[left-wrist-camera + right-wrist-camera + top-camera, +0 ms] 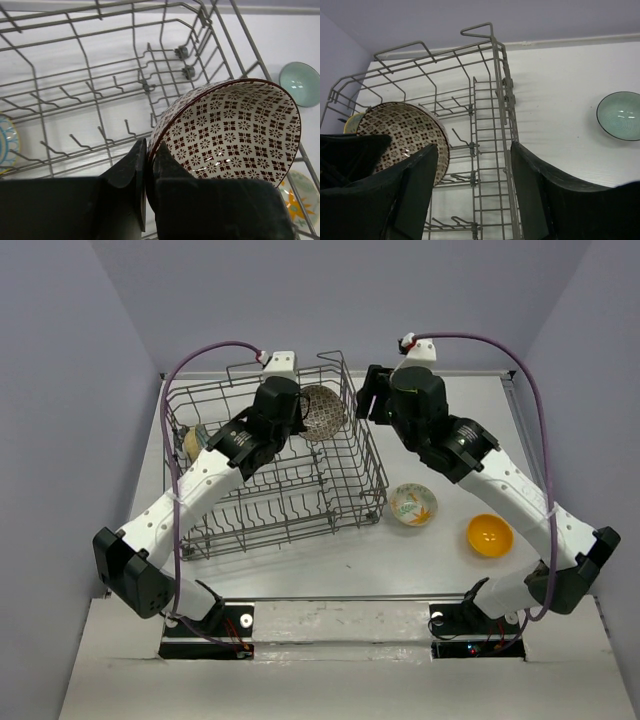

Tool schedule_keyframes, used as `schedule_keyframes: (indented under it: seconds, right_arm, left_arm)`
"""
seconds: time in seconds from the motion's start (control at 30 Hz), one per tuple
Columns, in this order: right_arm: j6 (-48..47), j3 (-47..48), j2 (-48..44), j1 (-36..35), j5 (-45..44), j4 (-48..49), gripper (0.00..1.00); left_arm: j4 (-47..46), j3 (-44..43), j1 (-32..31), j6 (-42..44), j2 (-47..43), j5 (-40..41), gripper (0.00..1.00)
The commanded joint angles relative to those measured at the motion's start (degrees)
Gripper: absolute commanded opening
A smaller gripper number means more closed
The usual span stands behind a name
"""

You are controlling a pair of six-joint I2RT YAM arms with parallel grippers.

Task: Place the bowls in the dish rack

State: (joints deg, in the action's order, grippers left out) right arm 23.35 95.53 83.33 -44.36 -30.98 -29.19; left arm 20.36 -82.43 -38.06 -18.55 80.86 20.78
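My left gripper is shut on the rim of the brown-speckled patterned bowl and holds it on edge inside the far right part of the grey wire dish rack. The left wrist view shows the fingers pinching that bowl's rim above the rack's tines. My right gripper is open and empty just outside the rack's far right corner. A pale teal bowl lies on the table beyond it; it also shows in the left wrist view and is hidden in the top view.
The leaf-pattern bowl and the plain orange-yellow bowl sit on the table right of the rack. Another bowl with a yellow centre stands at the rack's left side. In the right wrist view the rack wall lies between the open fingers.
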Motion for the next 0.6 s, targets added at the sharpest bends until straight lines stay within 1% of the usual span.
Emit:
schedule_keyframes:
  seconds: [0.0,0.03,0.1,0.13,0.23,0.27,0.33,0.43,0.53,0.57]
  right_arm:
    - [-0.2,-3.7,-4.9,-0.2,-4.9,2.2,0.66]
    - [-0.2,-4.5,-5.1,-0.2,-5.2,2.1,0.66]
    - [-0.1,-6.0,-5.2,-0.2,-5.2,1.7,0.66]
    - [0.1,-6.7,-5.0,-0.2,-4.9,0.9,0.66]
    - [0.6,-7.8,-5.0,-0.2,-3.7,0.3,0.66]
    - [0.7,-8.6,-5.1,-0.2,-2.8,0.1,0.66]
    - [0.8,-9.3,-5.0,-0.2,-2.1,0.1,0.66]
    - [0.8,-10.4,-4.2,-0.2,-1.3,0.0,0.66]
    - [0.9,-11.2,-4.1,-0.2,-1.0,0.0,0.65]
    - [1.0,-11.4,-4.1,-0.2,-0.9,0.1,0.65]
  left_arm:
    - [-1.6,-5.7,1.7,1.4,-3.9,13.0,0.0]
    - [-0.9,-6.1,2.1,1.8,-3.8,16.1,0.0]
    - [2.0,-7.8,3.9,2.0,-3.3,19.5,0.0]
    - [2.9,-8.3,4.4,2.5,-3.0,24.3,0.0]
    - [7.1,-10.5,6.2,4.4,-1.0,32.4,0.0]
    - [7.9,-11.0,7.7,4.9,0.5,37.1,0.0]
    - [10.3,-12.0,10.4,6.0,2.2,41.7,0.0]
    - [11.4,-12.3,12.8,7.9,5.1,45.3,0.0]
    - [12.9,-13.0,13.9,9.1,8.8,49.0,0.0]
    - [13.7,-13.6,14.7,9.1,11.4,49.7,0.0]
